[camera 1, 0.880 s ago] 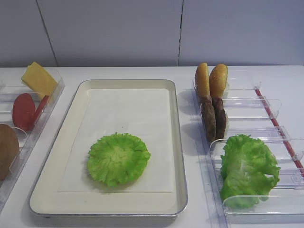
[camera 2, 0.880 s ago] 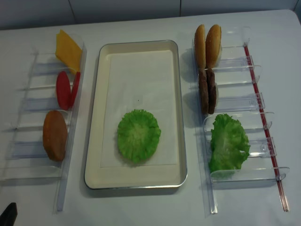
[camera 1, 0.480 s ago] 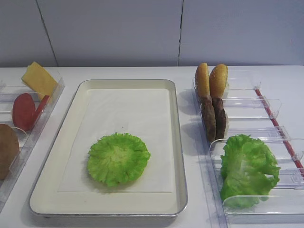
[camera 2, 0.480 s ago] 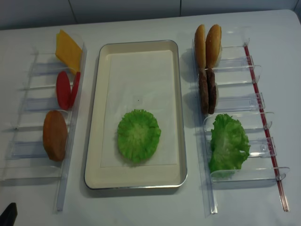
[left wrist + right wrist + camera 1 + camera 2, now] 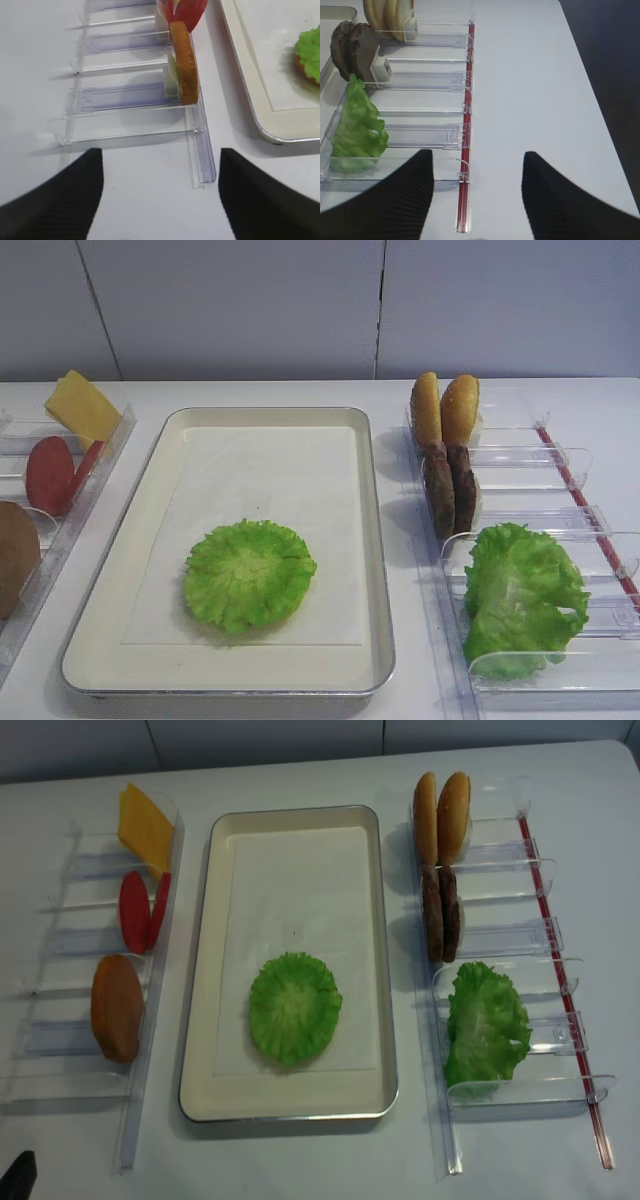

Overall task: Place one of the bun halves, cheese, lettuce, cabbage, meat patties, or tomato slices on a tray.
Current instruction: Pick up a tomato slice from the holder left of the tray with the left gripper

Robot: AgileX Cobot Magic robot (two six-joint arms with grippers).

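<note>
A round green leaf lay on top of a brown piece of food on the tray's paper liner, toward the near end. The left gripper hung open and empty over the table near the left bin holding the tomato slices and cheese. The right gripper was likewise open and empty beside the right bin with lettuce, patties and buns.
</note>
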